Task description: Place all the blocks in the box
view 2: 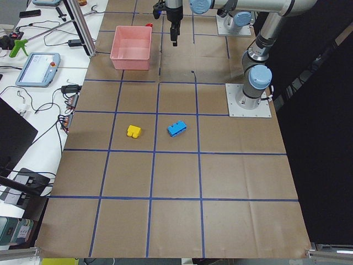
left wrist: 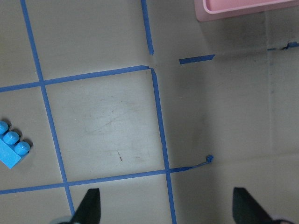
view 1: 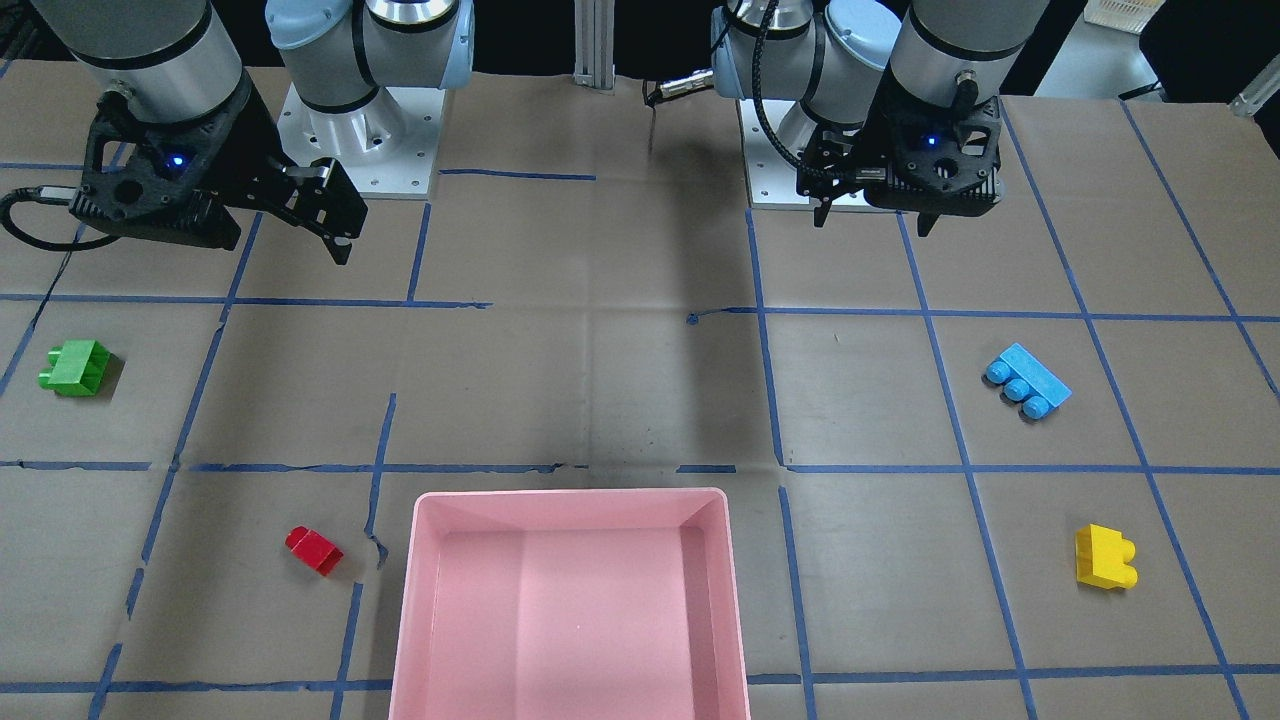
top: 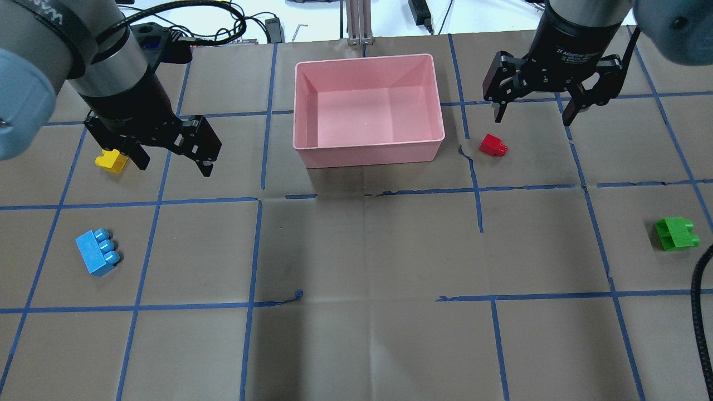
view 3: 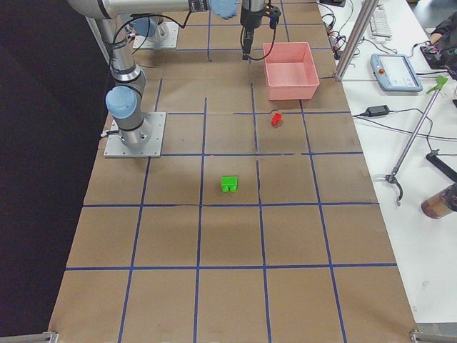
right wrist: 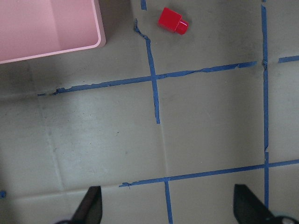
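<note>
Yellow block (top: 111,162) partly behind left hand (top: 174,166) overhead

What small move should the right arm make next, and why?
Probably shift the open right gripper over the small red plastic brick and lower it. The shallow pink plastic tray is empty, the gripper holds nothing, and that brick lies nearest it, beside the tray.

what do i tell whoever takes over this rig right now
Both open and empty: left claw above the table nearest the blue block, right claw by the red block.
The box is empty.
Also on the table: blue block on the robot's left, green block far right.
Done: nothing. Left: all four blocks into the box.
</note>
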You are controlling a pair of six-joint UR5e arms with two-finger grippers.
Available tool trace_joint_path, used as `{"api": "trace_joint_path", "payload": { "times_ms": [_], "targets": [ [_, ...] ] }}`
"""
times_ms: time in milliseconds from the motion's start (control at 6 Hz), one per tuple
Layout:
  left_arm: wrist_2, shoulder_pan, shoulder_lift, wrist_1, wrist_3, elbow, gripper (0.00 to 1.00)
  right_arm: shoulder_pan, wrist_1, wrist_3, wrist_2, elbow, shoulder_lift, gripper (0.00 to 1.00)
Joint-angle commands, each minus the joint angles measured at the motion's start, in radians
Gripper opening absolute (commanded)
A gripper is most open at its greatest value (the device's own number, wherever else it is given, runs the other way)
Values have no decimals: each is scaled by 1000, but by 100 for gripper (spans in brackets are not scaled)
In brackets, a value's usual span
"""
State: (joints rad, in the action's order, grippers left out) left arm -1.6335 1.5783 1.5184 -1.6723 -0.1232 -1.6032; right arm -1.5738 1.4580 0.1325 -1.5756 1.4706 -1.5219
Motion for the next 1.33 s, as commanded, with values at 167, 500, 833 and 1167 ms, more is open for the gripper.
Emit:
{"api": "trace_joint_path", "payload": {
  "times_ms": [167, 500, 833, 1167],
  "targets": [
    [17, -9, -6, 3, 0, 2, 100, -2, 1, 1, 2, -13, 0, 100],
    [15, -9, 5, 12, -1, 0, 100, -2, 1, 1, 0, -6, 0, 100],
    [11, -9, 5, 22, -6, -1, 100, 8, 2, -1, -9, 0, 2, 100],
    [1, -29, -23, 14, -18, -38, 100, 91, -4, -5, -30, 2, 2, 100]
  ]
}}
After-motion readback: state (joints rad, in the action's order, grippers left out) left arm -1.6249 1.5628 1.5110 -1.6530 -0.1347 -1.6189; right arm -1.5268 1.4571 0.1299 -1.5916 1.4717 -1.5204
